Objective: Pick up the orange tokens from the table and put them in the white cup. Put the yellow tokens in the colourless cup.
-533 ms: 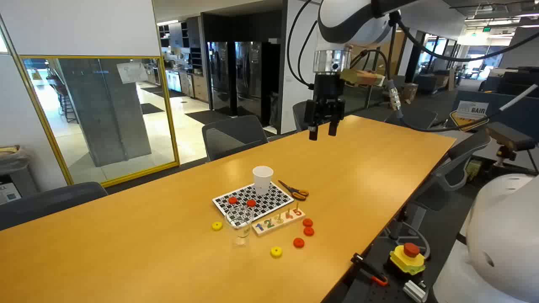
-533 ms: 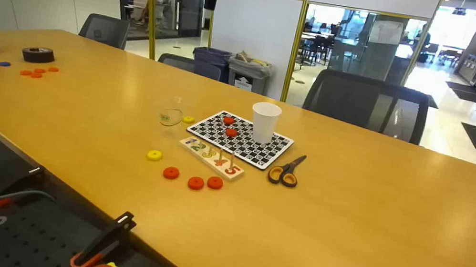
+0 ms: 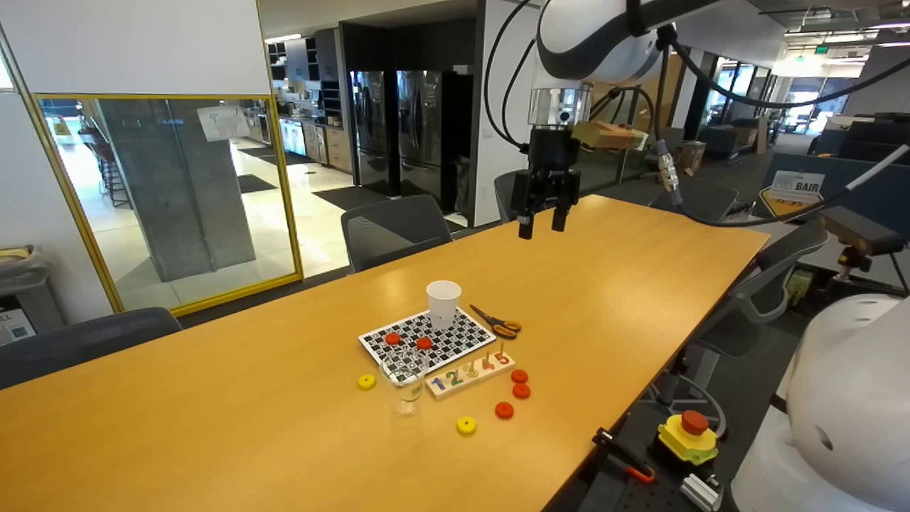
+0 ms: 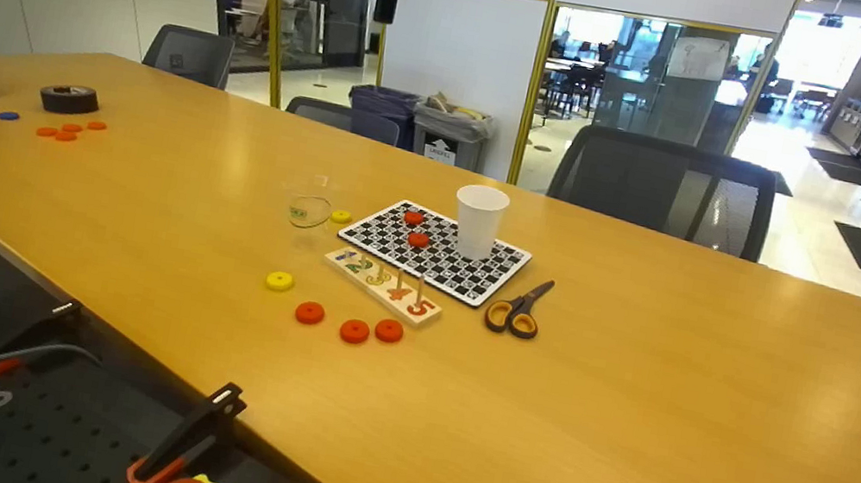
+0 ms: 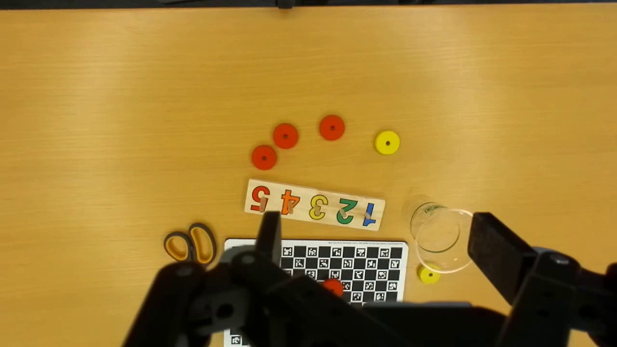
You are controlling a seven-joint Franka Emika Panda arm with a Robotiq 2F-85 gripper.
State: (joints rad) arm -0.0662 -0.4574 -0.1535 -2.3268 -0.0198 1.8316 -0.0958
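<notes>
- Long yellow-orange wooden tabletop (image 3: 178,441) beneath a black two-fingered pincer (image 3: 542,226); well apart from the pincer, glass panels (image 3: 170,206) in yellow frames.
- The pincer hangs in mid-air over the tabletop, fingertips (image 3: 526,229) pointing down and spread well apart.
- Five flat round orange-red tokens (image 5: 332,127) with centre holes, all lower than the pincer. Three lie on the tabletop, above the fingertips in the wrist view; two lie on a black-and-white chequered board (image 3: 462,338), which the pincer partly covers there.
- Small plain white cup (image 4: 478,223), upright on that board, lower than the pincer in both exterior views.
- Small see-through cup (image 5: 441,236), faint in outline, upright on the tabletop; in the wrist view it shows just beside the fingertip at picture right.
- Two flat round yellow tokens (image 5: 387,142), lower than the pincer: one above the fingertips in the wrist view, right of those three orange-red tokens; the other partly behind the see-through cup's rim.
- Pale wooden strip (image 5: 315,206) with pegs and numerals 1 to 5, its "5" end near the fingertip at picture left.
- Scissors (image 3: 500,326) with black-and-orange handles beside the board, left of the fingertips in the wrist view.
</notes>
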